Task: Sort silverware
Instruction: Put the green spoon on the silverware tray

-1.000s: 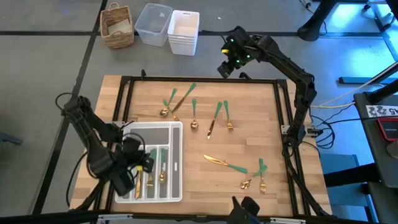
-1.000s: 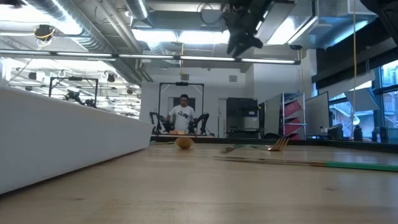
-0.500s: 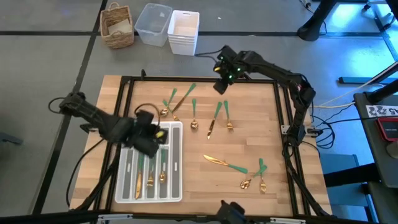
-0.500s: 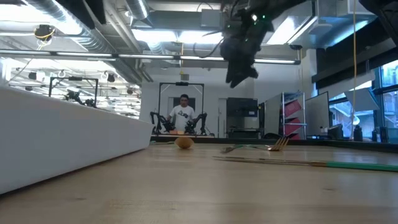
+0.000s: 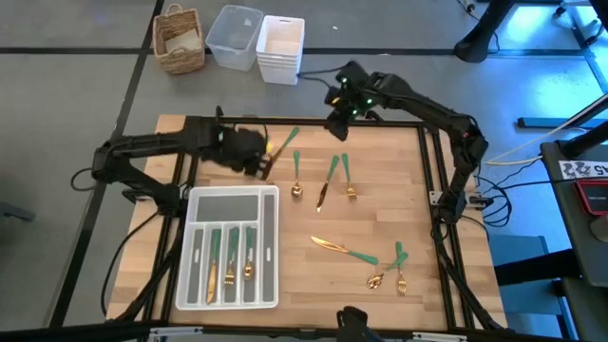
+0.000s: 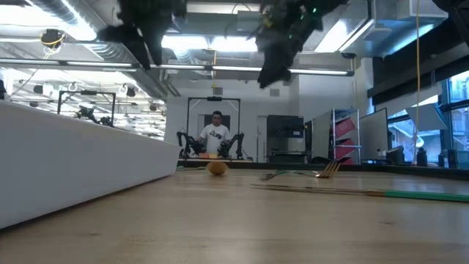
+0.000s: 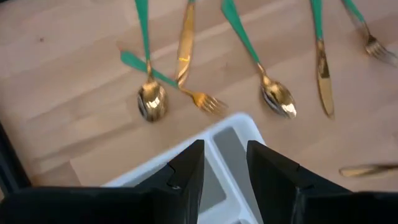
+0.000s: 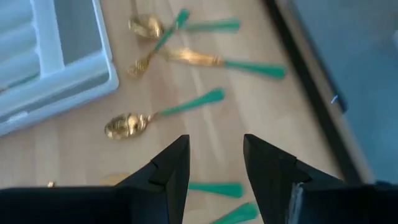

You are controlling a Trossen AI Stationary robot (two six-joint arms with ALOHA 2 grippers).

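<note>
Both grippers hang open and empty above the far part of the worktop, with silverware lying below them.

The left gripper is over the far left part of the worktop, just beyond the far edge of the white tray; its fingers stand apart with nothing between them. The right gripper is near the far edge, more to the right side, and its fingers are also apart and hold nothing. Three pieces of silverware already lie in the narrow compartments of the tray, toward its near end. A crossed group of spoon, fork and knife lies close to the tray's far corner. More pieces lie in the middle of the worktop, and the last ones are toward the near right corner.
</note>
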